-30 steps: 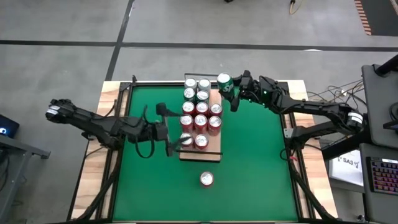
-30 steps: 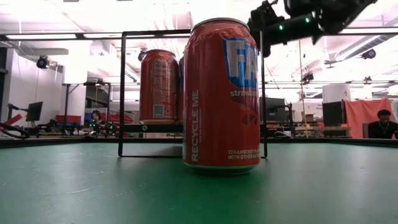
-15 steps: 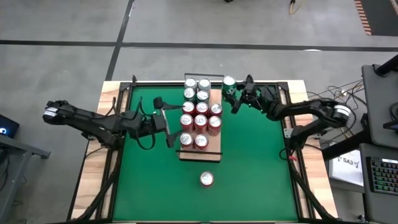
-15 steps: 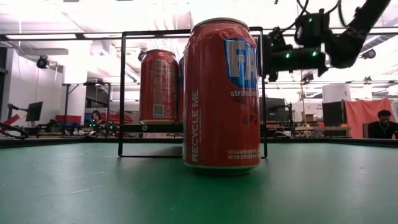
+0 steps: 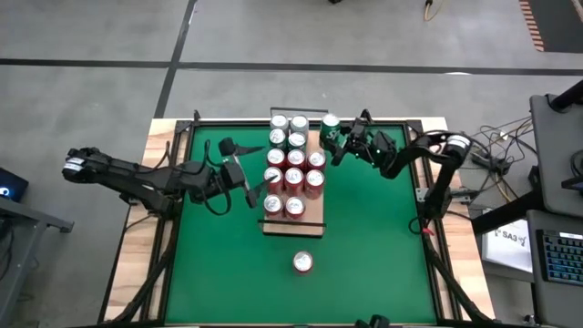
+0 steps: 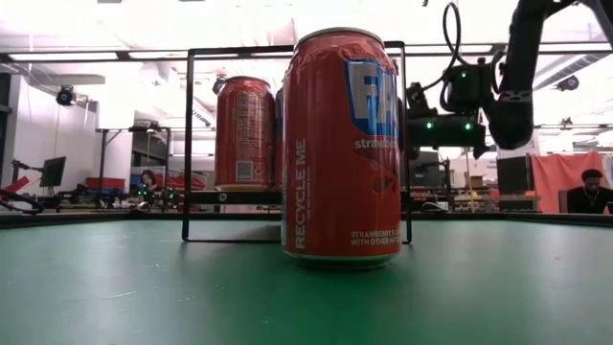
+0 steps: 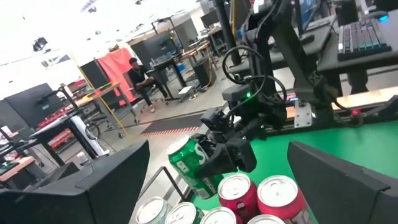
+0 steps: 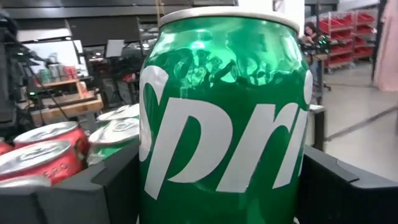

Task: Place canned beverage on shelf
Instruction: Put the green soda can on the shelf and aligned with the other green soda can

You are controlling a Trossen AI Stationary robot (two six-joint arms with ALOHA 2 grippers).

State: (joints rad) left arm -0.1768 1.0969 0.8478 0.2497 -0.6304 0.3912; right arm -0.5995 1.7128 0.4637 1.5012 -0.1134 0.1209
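Left of the shelf [image 5: 293, 178] we see the left pincer [image 5: 244, 176], its fingers spread wide and holding nothing, hovering just beside the cans. On the shelf itself, which lies on the green mat [image 5: 364, 246] of the desk [image 5: 162, 137], we count red cans [image 5: 294, 179] in rows with green-and-silver cans [image 5: 288, 130] at the far end. One red can [image 5: 302, 263] stands alone on the mat, near the shelf's near end. To the right, the right pincer [image 5: 335, 144] grips a green can [image 5: 329, 125] at the shelf's far right corner; we cannot tell whether the can touches the board. We judge the task mostly done: this can is yet to be set down and released, and the lone red can remains.
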